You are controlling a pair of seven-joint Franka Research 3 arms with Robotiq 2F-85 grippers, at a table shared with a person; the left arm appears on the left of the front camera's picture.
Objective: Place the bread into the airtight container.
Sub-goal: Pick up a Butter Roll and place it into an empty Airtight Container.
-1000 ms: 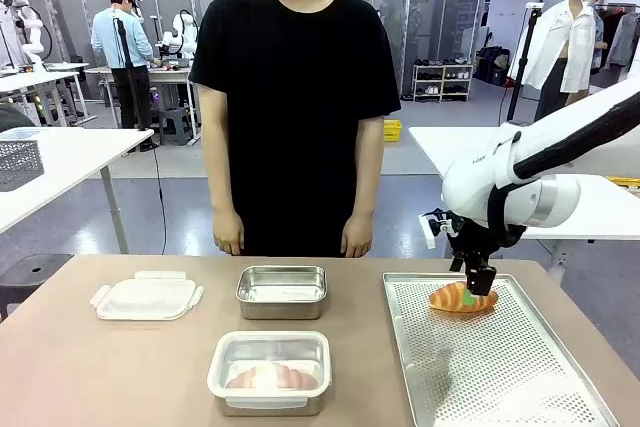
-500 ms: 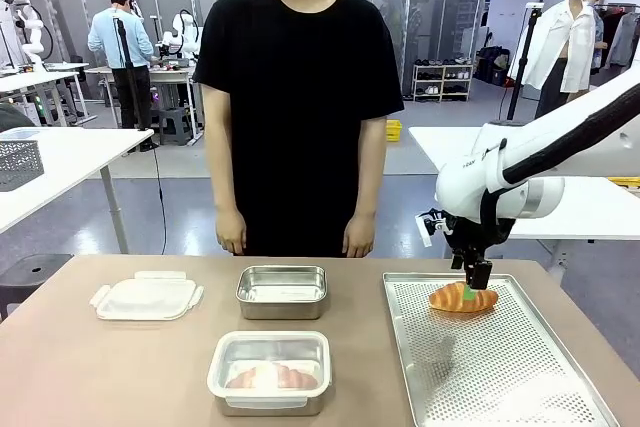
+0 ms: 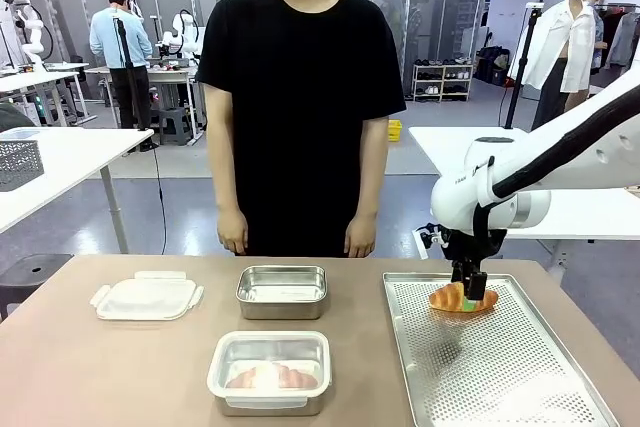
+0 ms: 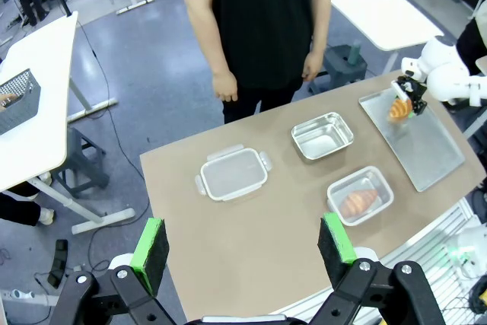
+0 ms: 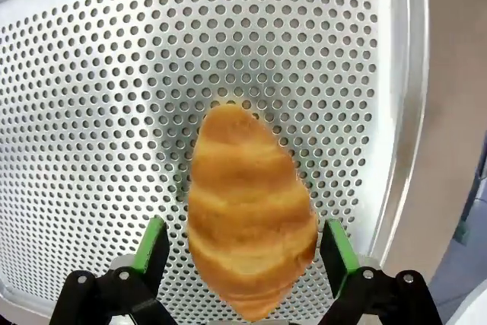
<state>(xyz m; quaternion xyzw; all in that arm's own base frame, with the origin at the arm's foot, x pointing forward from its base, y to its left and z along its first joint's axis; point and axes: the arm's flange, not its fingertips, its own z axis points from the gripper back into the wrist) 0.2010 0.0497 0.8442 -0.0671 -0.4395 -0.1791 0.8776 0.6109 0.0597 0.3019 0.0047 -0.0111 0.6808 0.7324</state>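
A golden croissant-shaped bread [image 3: 463, 299] [image 5: 249, 249] lies at the far end of the perforated metal tray [image 3: 500, 367]. My right gripper [image 3: 467, 282] [image 5: 243, 247] hangs open right over it, one green pad on each side of the bread, with a small gap at each pad. The airtight container [image 3: 282, 291] [image 4: 323, 135] is an open steel box at the table's middle, and nothing lies in it. Its translucent lid [image 3: 146, 297] [image 4: 233, 173] rests to the left. My left gripper [image 4: 243, 247] stands open high above the table, holding nothing.
A second steel container [image 3: 269, 372] [image 4: 360, 197], lidded and with bread inside, stands near the front edge. A person in a black shirt stands at the far side, hands [image 3: 230, 237] hanging down. The tray [image 5: 396, 74] shows a raised rim.
My right arm has shifted a little to the left, bringing the gripper more squarely over the bread. The bread, containers and lid have not moved.
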